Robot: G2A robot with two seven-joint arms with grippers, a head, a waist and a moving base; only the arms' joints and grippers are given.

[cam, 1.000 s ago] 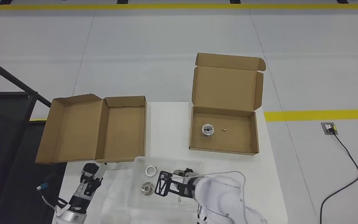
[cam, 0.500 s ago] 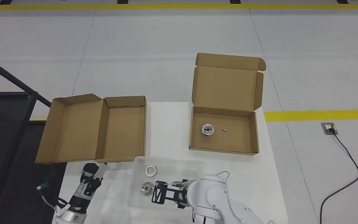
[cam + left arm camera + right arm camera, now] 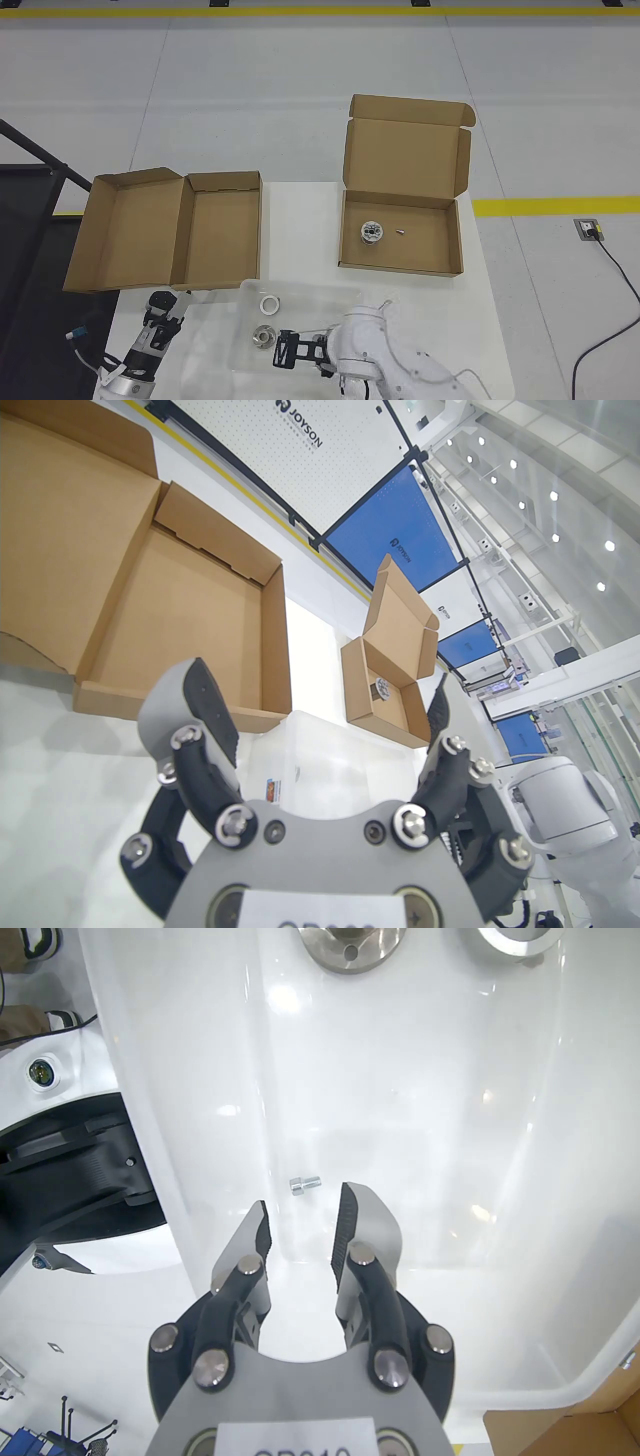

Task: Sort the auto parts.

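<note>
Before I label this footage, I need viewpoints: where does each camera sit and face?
Top view: overhead, looking down on table, left box, right box and clear bin; both arms at near edge.
Left wrist view: on that wrist, looking low across the table at the boxes; open left end effector in front.
Right wrist view: on that wrist, looking down into the bin at a bolt; open right end effector in front.
Shared: top and left wrist both show the boxes.
</note>
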